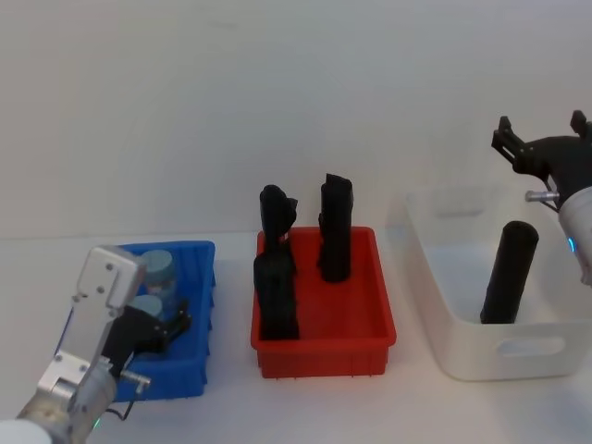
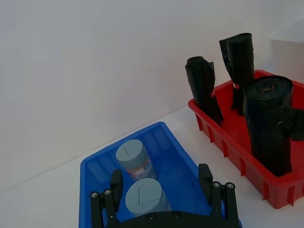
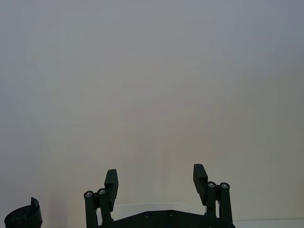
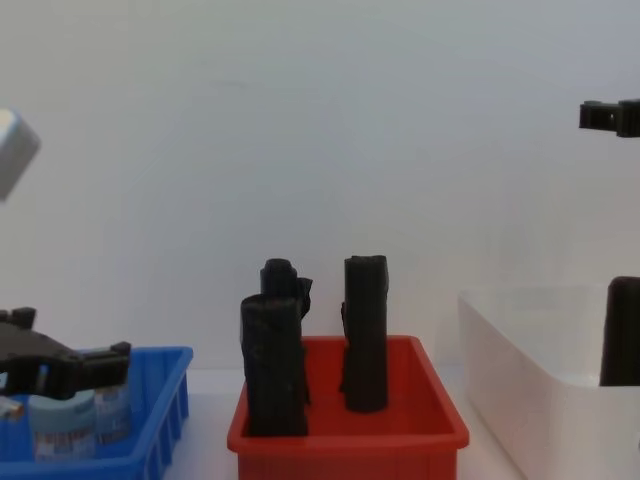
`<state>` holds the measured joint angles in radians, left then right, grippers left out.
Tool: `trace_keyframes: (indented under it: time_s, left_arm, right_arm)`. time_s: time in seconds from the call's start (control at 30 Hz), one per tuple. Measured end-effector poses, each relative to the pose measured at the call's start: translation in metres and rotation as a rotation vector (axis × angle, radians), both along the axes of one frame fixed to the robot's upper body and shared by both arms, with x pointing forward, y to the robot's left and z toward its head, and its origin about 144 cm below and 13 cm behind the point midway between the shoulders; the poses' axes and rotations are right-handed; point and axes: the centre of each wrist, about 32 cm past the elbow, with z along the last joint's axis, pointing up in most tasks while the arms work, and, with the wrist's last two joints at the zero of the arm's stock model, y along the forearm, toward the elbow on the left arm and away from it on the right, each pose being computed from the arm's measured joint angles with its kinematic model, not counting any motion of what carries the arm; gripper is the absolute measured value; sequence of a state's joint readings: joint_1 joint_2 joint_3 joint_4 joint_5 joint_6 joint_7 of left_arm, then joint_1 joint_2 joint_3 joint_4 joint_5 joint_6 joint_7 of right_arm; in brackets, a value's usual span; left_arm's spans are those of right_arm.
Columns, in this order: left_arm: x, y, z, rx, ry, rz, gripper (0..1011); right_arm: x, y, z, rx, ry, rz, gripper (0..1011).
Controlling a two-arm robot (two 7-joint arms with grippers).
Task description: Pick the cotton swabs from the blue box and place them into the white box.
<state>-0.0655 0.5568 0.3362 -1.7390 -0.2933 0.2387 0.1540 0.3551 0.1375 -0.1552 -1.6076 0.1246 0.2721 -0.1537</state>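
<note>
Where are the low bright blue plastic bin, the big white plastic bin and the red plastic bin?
Bright blue plastic bin point(image 1: 180, 370): head view, near wall.
Big white plastic bin point(image 1: 472, 347): head view, front wall beside handle slot.
Red plastic bin point(image 1: 324, 359): head view, front wall.

Blue box point(image 1: 176, 377) bright blue. Cotton swabs point(image 2: 135, 161): grey-blue lids, clear bodies, printed label band with some orange. Red bin point(image 1: 324, 356) plain red, black rolls point(image 1: 335, 231). White box point(image 1: 504, 356) plain white. Black left tool point(image 2: 160, 173), black right tool point(image 3: 154, 173). Worktop point(image 1: 231, 407) white.

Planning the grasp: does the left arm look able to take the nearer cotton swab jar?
Likely yes: the left tool hovers open over that jar in the blue box, nothing between.
</note>
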Motion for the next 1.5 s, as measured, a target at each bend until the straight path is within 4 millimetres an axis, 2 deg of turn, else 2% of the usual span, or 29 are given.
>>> trace_keyframes:
  time_s: [0.23, 0.67, 1.13, 1.5]
  left_arm:
    - [0.020, 0.003, -0.001, 0.015, 0.056, -0.030, 1002]
    - [0.040, 0.003, -0.004, 0.050, 0.099, -0.002, 1002]
    - [0.049, -0.001, -0.009, 0.068, 0.107, 0.018, 1003]
    - [0.047, 0.004, -0.009, 0.058, 0.097, 0.029, 1003]
  right_arm:
    - [0.000, 0.000, 0.000, 0.000, 0.000, 0.000, 1001]
    - [0.000, 0.000, 0.000, 0.000, 0.000, 0.000, 1001]
    - [0.000, 0.000, 0.000, 0.000, 0.000, 0.000, 1001]
    - [0.000, 0.000, 0.000, 0.000, 0.000, 0.000, 1001]
